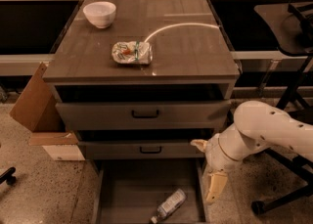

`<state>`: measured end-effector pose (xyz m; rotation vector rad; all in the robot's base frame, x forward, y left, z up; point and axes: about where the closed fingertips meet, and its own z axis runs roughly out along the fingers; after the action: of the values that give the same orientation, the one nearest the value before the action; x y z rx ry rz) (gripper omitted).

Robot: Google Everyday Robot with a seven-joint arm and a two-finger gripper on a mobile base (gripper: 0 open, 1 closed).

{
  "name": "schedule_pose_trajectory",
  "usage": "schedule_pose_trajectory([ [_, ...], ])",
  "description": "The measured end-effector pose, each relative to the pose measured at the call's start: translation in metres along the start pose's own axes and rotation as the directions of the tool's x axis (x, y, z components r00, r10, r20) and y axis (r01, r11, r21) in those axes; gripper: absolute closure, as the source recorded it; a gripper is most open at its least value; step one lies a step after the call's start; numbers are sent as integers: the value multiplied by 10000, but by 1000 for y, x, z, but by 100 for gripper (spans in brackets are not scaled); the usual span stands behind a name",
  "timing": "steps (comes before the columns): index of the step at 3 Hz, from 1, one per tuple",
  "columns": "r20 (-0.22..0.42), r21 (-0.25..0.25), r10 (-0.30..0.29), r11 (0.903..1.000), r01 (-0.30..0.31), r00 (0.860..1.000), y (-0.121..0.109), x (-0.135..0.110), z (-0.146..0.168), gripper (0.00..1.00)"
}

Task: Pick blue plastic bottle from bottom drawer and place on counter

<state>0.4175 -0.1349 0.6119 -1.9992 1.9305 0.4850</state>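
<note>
The gripper (203,171) hangs at the right edge of the bottom drawer (124,189), its two fingers spread apart, holding nothing. The blue plastic bottle (169,203) lies on its side on the drawer floor, near it but apart. On the counter (190,56) stand a snack packet (131,53) and a white bowl (100,13)

The one camera stands high in front, looking down on the counter (186,56) and the drawers (98,116) from moderately near; the end effector (209,175) sits at lower right.
</note>
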Motion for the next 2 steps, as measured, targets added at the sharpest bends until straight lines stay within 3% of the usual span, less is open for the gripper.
schedule_pose_trajectory([
  [2,221,-53,-476,9988,477,9986,-5,22,41,0],
])
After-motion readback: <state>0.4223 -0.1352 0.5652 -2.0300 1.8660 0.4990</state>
